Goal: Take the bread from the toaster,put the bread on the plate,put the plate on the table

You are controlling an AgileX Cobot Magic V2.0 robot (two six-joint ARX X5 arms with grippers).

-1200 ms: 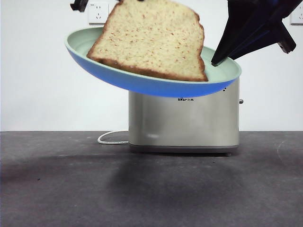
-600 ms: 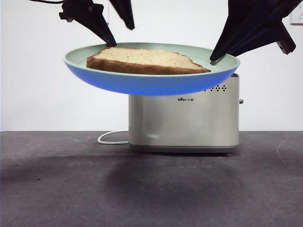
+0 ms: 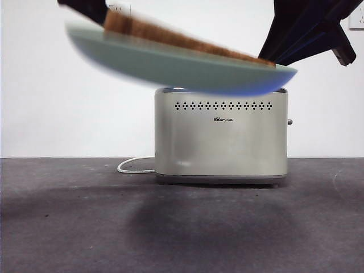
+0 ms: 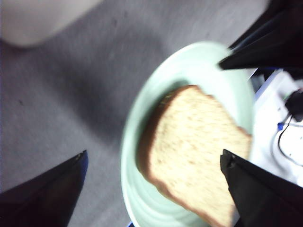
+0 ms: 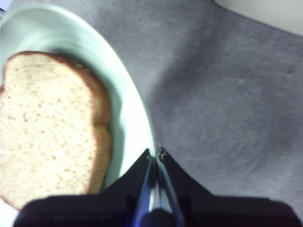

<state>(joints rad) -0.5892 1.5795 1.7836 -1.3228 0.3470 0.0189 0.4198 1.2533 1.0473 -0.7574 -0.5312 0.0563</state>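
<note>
Since half a second ago, the plate [image 3: 170, 65] has tipped; right gripper [image 5: 155, 158] fingers pinch its rim, carrying the bread [image 5: 45, 127]. Left gripper [image 4: 154, 165] fingers spread, released.

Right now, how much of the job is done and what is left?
Done: the bread is out of the toaster and lies on the plate. In hand: the right gripper pinches the plate's rim in the air, tilted; the left gripper is open above it. Left: setting the plate on the table.
</note>
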